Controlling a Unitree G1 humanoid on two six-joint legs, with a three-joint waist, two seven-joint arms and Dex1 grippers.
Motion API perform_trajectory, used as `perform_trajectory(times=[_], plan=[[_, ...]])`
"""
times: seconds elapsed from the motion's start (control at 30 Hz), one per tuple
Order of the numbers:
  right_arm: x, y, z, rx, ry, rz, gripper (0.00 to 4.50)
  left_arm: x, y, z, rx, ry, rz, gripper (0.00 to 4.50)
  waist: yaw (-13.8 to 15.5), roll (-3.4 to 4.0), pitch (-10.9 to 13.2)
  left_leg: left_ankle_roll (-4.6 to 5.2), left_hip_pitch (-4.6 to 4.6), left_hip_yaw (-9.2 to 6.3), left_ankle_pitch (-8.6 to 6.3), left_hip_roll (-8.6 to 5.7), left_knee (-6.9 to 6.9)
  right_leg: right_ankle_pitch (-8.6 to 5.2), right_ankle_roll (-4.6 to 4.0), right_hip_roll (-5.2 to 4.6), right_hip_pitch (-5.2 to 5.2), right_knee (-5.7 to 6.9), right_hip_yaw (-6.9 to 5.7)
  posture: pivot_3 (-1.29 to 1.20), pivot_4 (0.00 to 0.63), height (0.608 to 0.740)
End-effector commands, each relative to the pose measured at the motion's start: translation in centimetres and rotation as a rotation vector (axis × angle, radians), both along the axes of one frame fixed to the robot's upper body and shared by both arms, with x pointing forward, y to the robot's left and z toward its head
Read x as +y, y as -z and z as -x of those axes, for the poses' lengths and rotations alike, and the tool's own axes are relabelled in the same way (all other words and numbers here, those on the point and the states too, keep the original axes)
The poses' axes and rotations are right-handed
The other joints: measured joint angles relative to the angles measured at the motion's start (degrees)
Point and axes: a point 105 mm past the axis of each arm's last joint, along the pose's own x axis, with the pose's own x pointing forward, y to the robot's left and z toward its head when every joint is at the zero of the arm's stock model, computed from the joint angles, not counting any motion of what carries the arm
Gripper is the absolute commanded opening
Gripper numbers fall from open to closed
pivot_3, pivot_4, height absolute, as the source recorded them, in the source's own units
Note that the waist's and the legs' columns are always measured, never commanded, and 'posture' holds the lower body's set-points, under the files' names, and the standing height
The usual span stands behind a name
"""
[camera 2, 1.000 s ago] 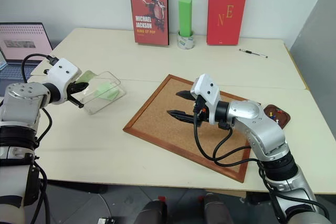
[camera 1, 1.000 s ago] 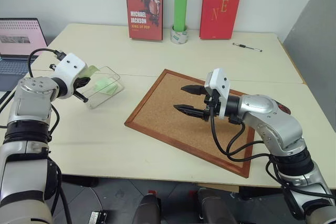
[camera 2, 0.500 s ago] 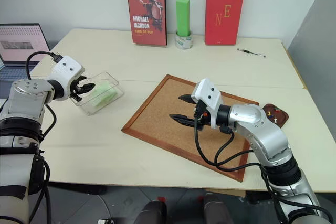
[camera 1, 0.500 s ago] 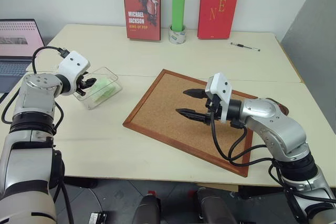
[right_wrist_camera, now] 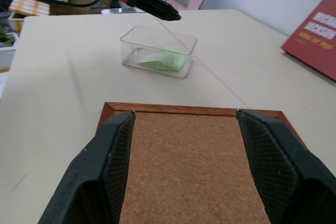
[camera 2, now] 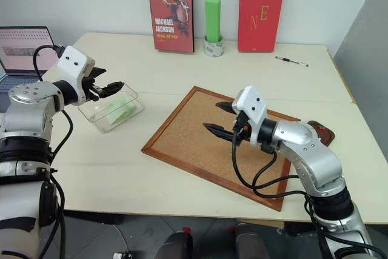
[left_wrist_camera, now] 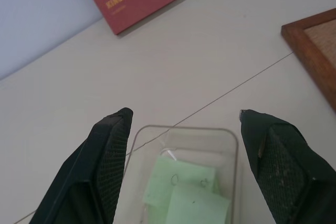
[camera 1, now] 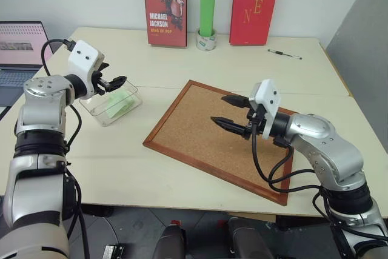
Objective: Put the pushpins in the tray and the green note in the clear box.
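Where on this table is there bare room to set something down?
Bare: the near table strip between the clear box and the cork board, and the stretch between the board and the books. Crowded: the back edge by the books, and the board's right end near the tray.

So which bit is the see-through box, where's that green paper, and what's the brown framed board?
clear box (camera 1: 136,98), left eye view, on its near right wall.
green note (left_wrist_camera: 185,198), left wrist view, on the paper's middle.
cork board (camera 2: 200,133), right eye view, on its bare cork face.
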Motion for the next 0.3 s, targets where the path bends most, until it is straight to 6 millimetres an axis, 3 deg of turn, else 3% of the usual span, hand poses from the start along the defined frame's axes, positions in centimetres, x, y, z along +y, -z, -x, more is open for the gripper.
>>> perform_trajectory(times=[0.03,0.13,0.3], plan=[[-1.8,-1.3,0.5,-0.1,0.099,-0.074,3.26,-4.0,-1.3,1.4,-0.081,0.143,0.05,3.48,0.0,0.0,0.0,0.0,0.0,0.0,0.0,0.01,0.02,0.0,0.0,0.0,-0.01,0.02,0.0,0.0,0.15,0.74],[-3.3,0.4,0.4,-0.102,0.227,-0.092,3.26,-8.0,1.3,3.0,-0.014,0.268,0.146,3.48,-0.05,-0.01,-0.01,0.0,0.03,0.01,0.0,0.0,0.04,0.01,0.0,0.01,0.01,0.04,0.02,0.0,0.15,0.74],[-4.2,1.9,0.3,-0.123,0.319,-0.072,3.26,-10.9,3.6,4.5,-0.002,0.354,0.162,3.48,-0.21,0.01,-0.03,0.0,0.15,0.07,0.0,0.0,0.07,0.01,0.0,0.03,0.05,0.11,0.11,0.0,0.15,0.74]])
